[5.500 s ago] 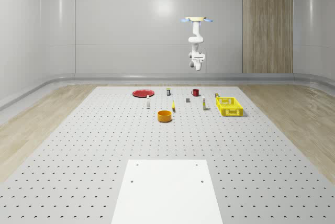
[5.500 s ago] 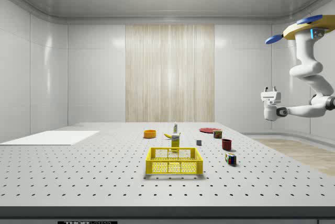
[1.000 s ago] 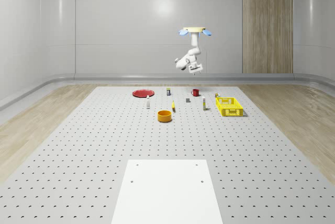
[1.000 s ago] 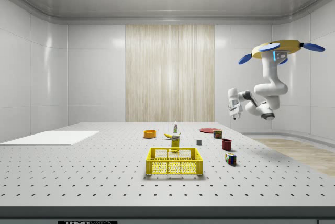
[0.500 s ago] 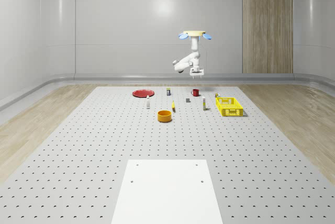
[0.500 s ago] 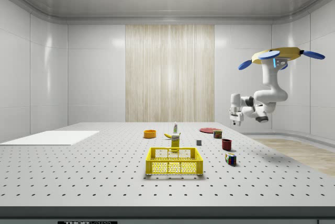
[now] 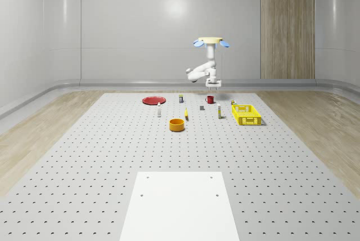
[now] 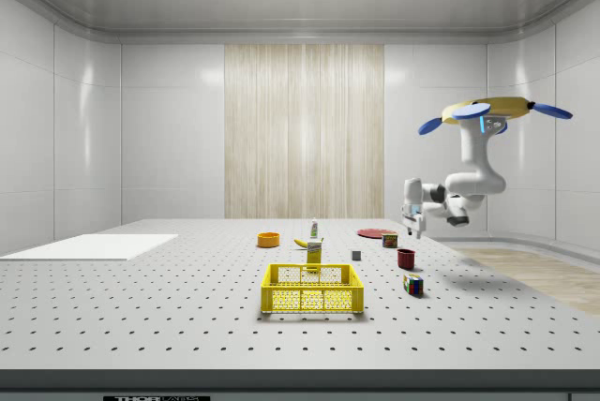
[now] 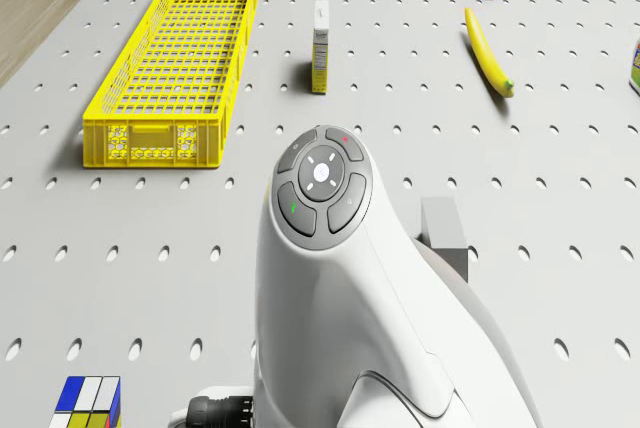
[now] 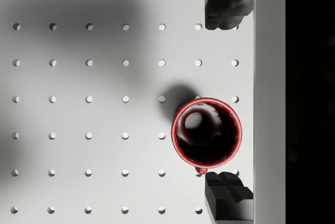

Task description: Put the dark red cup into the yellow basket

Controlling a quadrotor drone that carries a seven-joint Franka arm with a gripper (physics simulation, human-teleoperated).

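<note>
Red cup [image 10: 207, 132] upright, seemingly empty — basket [image 9: 172, 73] too.

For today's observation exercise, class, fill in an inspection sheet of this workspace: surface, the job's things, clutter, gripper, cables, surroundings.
Surface: grey perforated table, with a white panel at the near end.
Job's things: dark red cup upright on the table; yellow mesh basket apart from it.
Clutter: orange bowl, red plate, banana, small carton, colour cube.
Gripper: gripper open, above the cup; drone hovers.
Cables: only a black connector on the arm seen.
Surroundings: pale walls, wood-grain panel.
</note>
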